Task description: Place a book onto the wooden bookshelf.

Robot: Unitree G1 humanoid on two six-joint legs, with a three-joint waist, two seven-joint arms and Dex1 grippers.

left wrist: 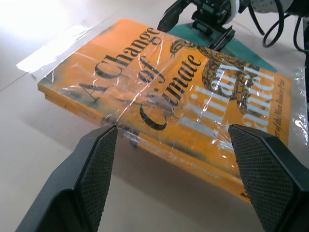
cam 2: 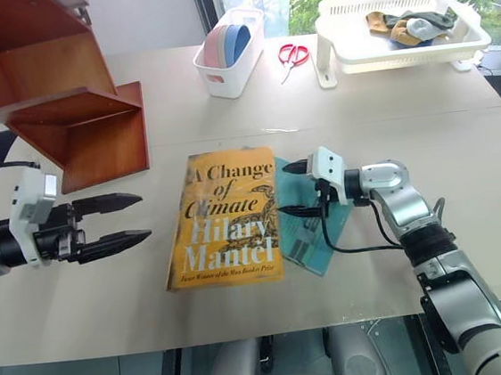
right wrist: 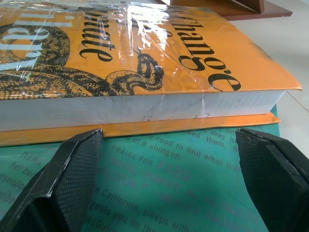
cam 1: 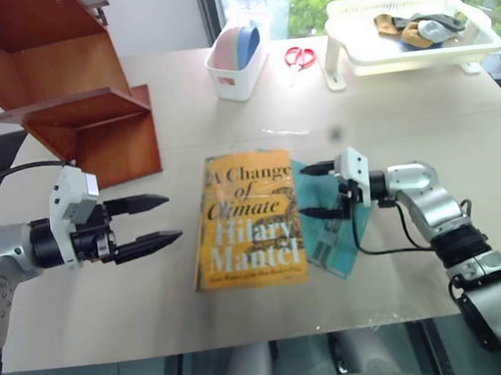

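Left gripper [cam 1: 160, 221] sits near the table's front-left edge, fingers spread wide, holding nothing, aimed at the spine side of the book [cam 1: 249, 222], a gap of bare table between them. Right gripper [cam 1: 315, 191] comes in from the other side, fingers wide too, empty, hovering over the teal book [cam 1: 334, 232] just beside the yellow book's page edge; contact with either book can't be told.

The book, "A Change of Climate", lies flat, cover up, in clear wrap, mid-table near the front, its right edge overlapping the teal book underneath.

Table [cam 1: 462, 156] is beige. Further back on the left stands the wooden bookshelf [cam 1: 70, 90], well apart from the book. Behind the book at the far edge: a small white bin [cam 1: 236, 71] with pink and blue items, red-handled scissors [cam 1: 299, 58] beside it, then a white plastic tray [cam 1: 415, 45] with cloth-like items at the far right.
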